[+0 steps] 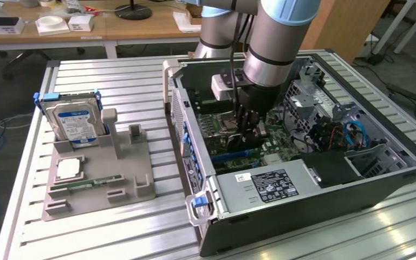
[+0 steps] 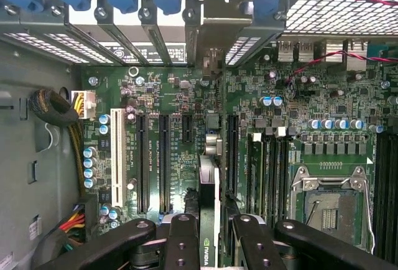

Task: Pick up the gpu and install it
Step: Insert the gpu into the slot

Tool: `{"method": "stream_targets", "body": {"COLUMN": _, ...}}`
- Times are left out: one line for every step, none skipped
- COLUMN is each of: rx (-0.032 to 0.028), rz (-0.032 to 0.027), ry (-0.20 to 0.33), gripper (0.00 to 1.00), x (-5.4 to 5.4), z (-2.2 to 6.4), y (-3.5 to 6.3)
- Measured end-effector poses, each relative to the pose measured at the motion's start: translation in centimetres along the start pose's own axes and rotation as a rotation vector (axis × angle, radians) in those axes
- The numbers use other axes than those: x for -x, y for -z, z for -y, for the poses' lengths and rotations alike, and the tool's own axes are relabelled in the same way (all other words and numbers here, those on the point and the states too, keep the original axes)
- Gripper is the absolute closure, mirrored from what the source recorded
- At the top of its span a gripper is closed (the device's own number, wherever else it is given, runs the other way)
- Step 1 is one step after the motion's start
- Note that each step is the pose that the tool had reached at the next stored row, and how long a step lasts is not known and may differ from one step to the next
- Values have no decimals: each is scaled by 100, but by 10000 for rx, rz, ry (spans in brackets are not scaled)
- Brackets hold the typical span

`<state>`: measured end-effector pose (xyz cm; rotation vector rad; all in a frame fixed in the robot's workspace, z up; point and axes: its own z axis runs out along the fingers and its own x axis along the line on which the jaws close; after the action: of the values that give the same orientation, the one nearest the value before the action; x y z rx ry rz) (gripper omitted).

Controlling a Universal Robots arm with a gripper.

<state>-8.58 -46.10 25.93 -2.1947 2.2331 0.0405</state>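
The gpu (image 2: 209, 189) stood edge-on between the pincer's (image 2: 208, 239) fingers (image 2: 180, 239), gripped there, its far end reaching the rear bracket (image 2: 211, 46) of the computer case (image 1: 381, 187); beneath the pincer lay the motherboard (image 2: 161, 96); beside the gpu ran the black expansion slots (image 2: 164, 164).

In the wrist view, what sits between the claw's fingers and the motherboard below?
The gpu, seen edge-on, runs from between the claw fingers down to the motherboard, over a black slot among the expansion slots.

Green motherboard (image 2: 186, 96) — blue-white hard drive (image 1: 76, 123) label.
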Motion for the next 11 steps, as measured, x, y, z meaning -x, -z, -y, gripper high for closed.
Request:
{"method": "stream_targets", "body": {"rx": 0, "rz": 1, "ry": 0, "gripper": 74, "x": 0, "z": 0, "y": 0}}
{"method": "stream_targets", "body": {"rx": -1, "rz": 0, "ry": -1, "gripper": 74, "x": 0, "z": 0, "y": 0}}
{"method": "stream_targets", "body": {"rx": -1, "rz": 1, "ry": -1, "gripper": 74, "x": 0, "z": 0, "y": 0}}
{"method": "stream_targets", "body": {"rx": 0, "rz": 0, "ry": 0, "gripper": 74, "x": 0, "z": -1, "y": 0}}
{"method": "stream_targets", "body": {"rx": -1, "rz": 0, "ry": -2, "gripper": 74, "x": 0, "z": -5, "y": 0}}
{"method": "stream_targets", "body": {"rx": -1, "rz": 0, "ry": -6, "gripper": 74, "x": 0, "z": -10, "y": 0}}
{"method": "stream_targets", "body": {"rx": -1, "rz": 1, "ry": -11, "gripper": 74, "x": 0, "z": -18, "y": -1}}
{"method": "stream_targets", "body": {"rx": -1, "rz": 0, "ry": -13, "gripper": 74, "x": 0, "z": -26, "y": -1}}
{"method": "stream_targets", "body": {"rx": -1, "rz": 1, "ry": -15, "gripper": 74, "x": 0, "z": -32, "y": -1}}
{"method": "stream_targets", "body": {"rx": -1, "rz": 1, "ry": -15, "gripper": 74, "x": 0, "z": -34, "y": -1}}
{"method": "stream_targets", "body": {"rx": -1, "rz": 1, "ry": -15, "gripper": 74, "x": 0, "z": -34, "y": -1}}
